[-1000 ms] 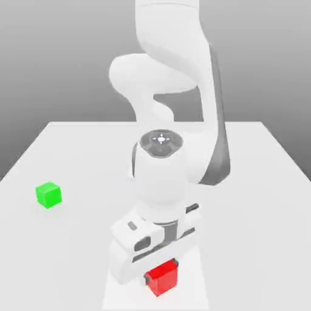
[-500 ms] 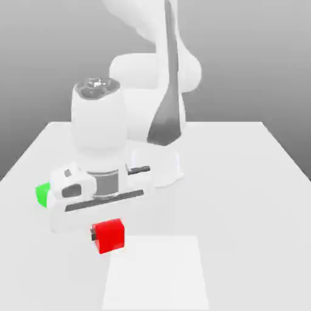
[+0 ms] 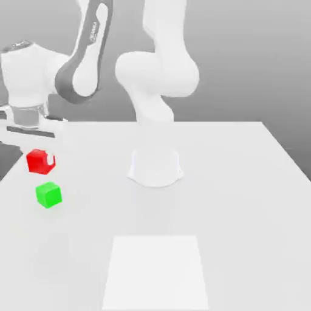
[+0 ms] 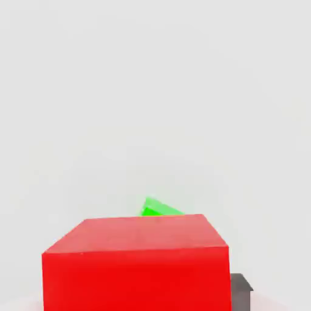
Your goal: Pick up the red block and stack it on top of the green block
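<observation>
hand view: red block (image 4: 136, 273) cut by edge | green block (image 4: 159, 208) part hidden behind 1 block

held block (image 3: 36, 163): in the fingers (image 3: 41, 159)
loose block (image 3: 48, 195): on the surface (image 3: 231, 206), the exterior view's left
panel (image 3: 155, 272): surface, near end

In the exterior view we look from well back of the green block (image 3: 48, 195), slanting down across the table (image 3: 200, 212). In the hand view we look from above the green block's surroundings down at the tabletop, with the red block (image 4: 136, 279) very near, partly covering the green block. Both views share the two blocks and some tabletop.
</observation>
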Available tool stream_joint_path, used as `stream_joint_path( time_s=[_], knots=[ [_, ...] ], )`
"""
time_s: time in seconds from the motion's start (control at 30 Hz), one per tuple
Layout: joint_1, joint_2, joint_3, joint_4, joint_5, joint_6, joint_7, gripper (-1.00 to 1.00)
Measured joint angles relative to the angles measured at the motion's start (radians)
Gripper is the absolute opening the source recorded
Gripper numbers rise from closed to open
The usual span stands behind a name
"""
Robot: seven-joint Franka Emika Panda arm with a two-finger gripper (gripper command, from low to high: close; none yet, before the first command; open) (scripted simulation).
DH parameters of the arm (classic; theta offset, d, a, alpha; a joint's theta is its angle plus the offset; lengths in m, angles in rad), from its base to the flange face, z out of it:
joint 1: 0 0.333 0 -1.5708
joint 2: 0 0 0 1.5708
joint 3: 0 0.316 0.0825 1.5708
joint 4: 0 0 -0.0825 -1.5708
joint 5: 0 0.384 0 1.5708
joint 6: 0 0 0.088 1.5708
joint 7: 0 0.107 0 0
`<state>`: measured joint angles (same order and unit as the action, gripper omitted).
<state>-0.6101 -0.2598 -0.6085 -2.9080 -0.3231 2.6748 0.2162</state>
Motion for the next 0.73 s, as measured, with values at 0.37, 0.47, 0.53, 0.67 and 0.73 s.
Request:
stream_joint_path(
  time_s=[0.37, 0.47, 0.53, 0.67, 0.73],
  knots=[
    [0.083, 0.145, -0.055, -0.001, 0.146, 0.145, -0.099, -1.0],
    [0.114, 0.191, -0.066, -0.002, 0.216, 0.184, -0.147, -1.0],
    [0.133, 0.223, -0.065, -0.002, 0.276, 0.209, -0.189, -1.0],
    [0.139, 0.29, -0.03, 0.0, 0.426, 0.257, -0.296, -1.0],
    [0.138, 0.301, -0.021, 0.0, 0.453, 0.264, -0.315, 1.0]
  ],
)
